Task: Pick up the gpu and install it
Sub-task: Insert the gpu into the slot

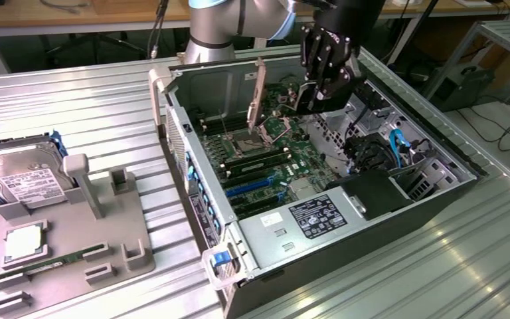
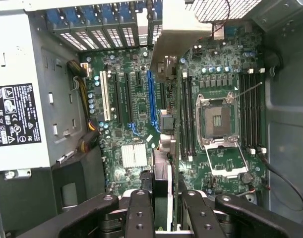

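Exterior view: gripper [image 1: 323, 93] above the open computer case [image 1: 344, 266], closed on the gpu [image 1: 326, 103], a dark card held over the motherboard [image 1: 264, 153] inside the case, higher than the case's upper rim. Outside the case, on the exterior view's left, a grey fixture [image 1: 104, 262] carrying a hard drive [image 1: 20, 179] and a slim green memory stick [image 1: 51, 264].

Wrist view: two black fingers [image 2: 141, 208] pinching the gpu [image 2: 161, 173] edge-on, a thin dark strip above the motherboard [image 2: 136, 109], running alongside the long blue slot [image 2: 151, 94]. Open processor socket [image 2: 218, 119] on one side of the card, power supply [image 2: 22, 99] in a corner of the case [image 2: 287, 99] on the other.
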Robot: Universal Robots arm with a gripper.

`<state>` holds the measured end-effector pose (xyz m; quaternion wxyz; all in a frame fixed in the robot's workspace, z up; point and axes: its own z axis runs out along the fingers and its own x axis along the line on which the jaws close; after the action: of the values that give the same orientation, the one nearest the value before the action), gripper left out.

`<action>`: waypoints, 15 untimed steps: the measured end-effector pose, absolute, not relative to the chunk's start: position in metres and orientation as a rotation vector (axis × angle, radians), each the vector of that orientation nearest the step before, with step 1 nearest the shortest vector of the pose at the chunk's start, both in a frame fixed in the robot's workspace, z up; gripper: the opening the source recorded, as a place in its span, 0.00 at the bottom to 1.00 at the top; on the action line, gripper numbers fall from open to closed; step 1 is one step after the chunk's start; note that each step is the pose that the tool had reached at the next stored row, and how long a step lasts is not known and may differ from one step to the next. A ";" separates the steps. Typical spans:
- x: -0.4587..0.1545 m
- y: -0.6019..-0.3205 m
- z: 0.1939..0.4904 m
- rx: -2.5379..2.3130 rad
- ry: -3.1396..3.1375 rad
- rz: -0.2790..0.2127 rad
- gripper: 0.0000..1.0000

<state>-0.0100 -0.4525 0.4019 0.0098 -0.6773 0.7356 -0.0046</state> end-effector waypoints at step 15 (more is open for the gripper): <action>-0.013 -0.452 0.378 -2.117 2.296 -0.012 0.27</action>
<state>-0.0126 -0.4523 0.3780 0.0095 -0.6778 0.7352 -0.0037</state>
